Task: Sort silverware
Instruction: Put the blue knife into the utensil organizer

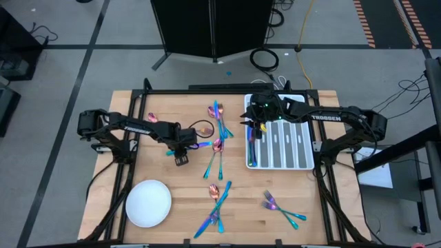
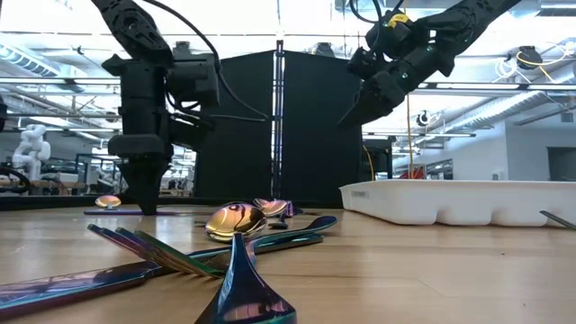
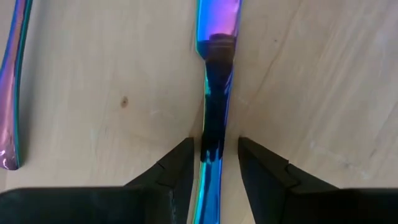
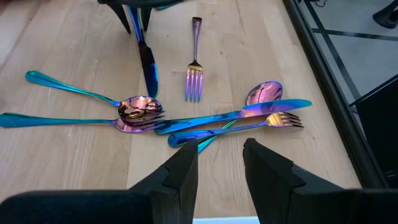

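- Closest to the low camera is one shiny piece [image 2: 243, 292] of the silverware. It lies loose on the wood and is not in the white tray [image 1: 282, 167] yet. It is too near for me to say whether it is a spoon or a knife.
- Far to the left of the tray and nearer the front edge sits the round plate [image 1: 148, 203]. Nothing is on it.
- Also far left of the tray, but near the back, one small spoon [image 1: 153, 117] lies alone. You have to reach far for that one.
- Left of the tray, the left gripper [image 3: 214, 146] is down at the table. Its fingers stand open on both sides of a blue and pink knife [image 3: 219, 18]. There is a thin gap on each side, so it holds nothing. The knife lies flat on the wood. I think the fingers stand this way so they can pinch the thin handle.
- Just left of the tray is the middle pile [image 1: 217, 145] of spoons, forks and knives. They cross over each other, so pick the top one first.
- Below the pile are more crossed pieces [image 1: 217, 200], and two forks [image 1: 279, 204] lie in front of the tray.
- Over the tray's left edge hangs the right gripper [image 4: 221, 152]. Its fingers are partly open and empty. It looks toward the pile.
- At least two blue pieces seem to lie in the tray's left slot. Most of the sorting is not done.
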`<control>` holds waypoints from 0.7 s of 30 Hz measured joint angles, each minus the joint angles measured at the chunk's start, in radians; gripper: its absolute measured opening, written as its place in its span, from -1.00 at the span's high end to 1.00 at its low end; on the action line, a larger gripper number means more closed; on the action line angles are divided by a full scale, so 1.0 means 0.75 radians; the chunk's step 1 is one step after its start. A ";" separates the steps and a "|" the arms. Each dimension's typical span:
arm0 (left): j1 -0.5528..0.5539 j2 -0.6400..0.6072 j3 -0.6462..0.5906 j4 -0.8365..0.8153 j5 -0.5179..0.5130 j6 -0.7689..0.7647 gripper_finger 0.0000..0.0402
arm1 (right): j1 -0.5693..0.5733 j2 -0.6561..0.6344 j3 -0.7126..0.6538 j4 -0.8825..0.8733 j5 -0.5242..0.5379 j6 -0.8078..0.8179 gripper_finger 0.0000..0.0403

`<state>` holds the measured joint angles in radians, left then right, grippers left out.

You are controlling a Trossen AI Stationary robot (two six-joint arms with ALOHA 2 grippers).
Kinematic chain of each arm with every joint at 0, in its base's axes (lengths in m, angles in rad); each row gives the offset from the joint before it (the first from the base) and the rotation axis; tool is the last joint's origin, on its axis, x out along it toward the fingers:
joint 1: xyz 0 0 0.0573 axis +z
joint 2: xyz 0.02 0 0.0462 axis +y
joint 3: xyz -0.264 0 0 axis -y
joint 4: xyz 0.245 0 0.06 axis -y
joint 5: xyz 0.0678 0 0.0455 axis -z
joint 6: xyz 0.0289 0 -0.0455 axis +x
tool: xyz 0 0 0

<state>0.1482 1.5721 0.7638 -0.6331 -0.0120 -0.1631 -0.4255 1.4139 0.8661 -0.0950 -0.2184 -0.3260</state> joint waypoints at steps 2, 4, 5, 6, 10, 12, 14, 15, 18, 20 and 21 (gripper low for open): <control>-0.001 0.002 -0.001 0.000 -0.001 0.018 0.38 | 0.000 0.000 0.000 0.001 0.001 0.000 0.43; -0.001 0.002 -0.001 0.000 0.000 0.022 0.42 | 0.000 0.000 0.000 0.004 0.002 0.000 0.43; -0.001 0.002 -0.001 -0.001 0.000 0.026 0.46 | 0.000 0.000 0.000 0.006 0.002 0.000 0.43; 0.000 0.003 -0.001 -0.001 0.001 0.027 0.51 | 0.000 0.000 0.000 0.008 0.002 -0.001 0.43; 0.001 0.004 -0.002 -0.001 -0.001 0.028 0.74 | 0.000 0.000 0.000 0.009 0.002 -0.001 0.43; 0.001 0.004 -0.003 -0.002 -0.003 0.026 0.84 | 0.000 0.000 0.000 0.010 0.002 -0.001 0.43; 0.001 0.004 -0.003 -0.005 -0.002 0.025 0.90 | 0.000 0.000 0.000 0.010 0.003 -0.001 0.43; 0.000 0.004 -0.003 -0.001 -0.005 0.026 0.93 | 0.000 0.000 0.000 0.010 0.003 -0.001 0.43; 0.000 0.005 -0.004 -0.002 -0.010 0.025 0.96 | 0.000 0.000 0.000 0.010 0.003 -0.001 0.43; 0.000 0.000 -0.004 -0.002 -0.010 0.025 0.96 | 0.000 0.000 0.000 0.010 0.003 -0.001 0.43; 0.000 -0.005 -0.003 -0.002 -0.010 0.025 0.96 | 0.000 0.000 0.000 0.010 0.003 -0.001 0.43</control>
<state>0.1482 1.5687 0.7612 -0.6344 -0.0193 -0.1440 -0.4255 1.4139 0.8661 -0.0872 -0.2161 -0.3264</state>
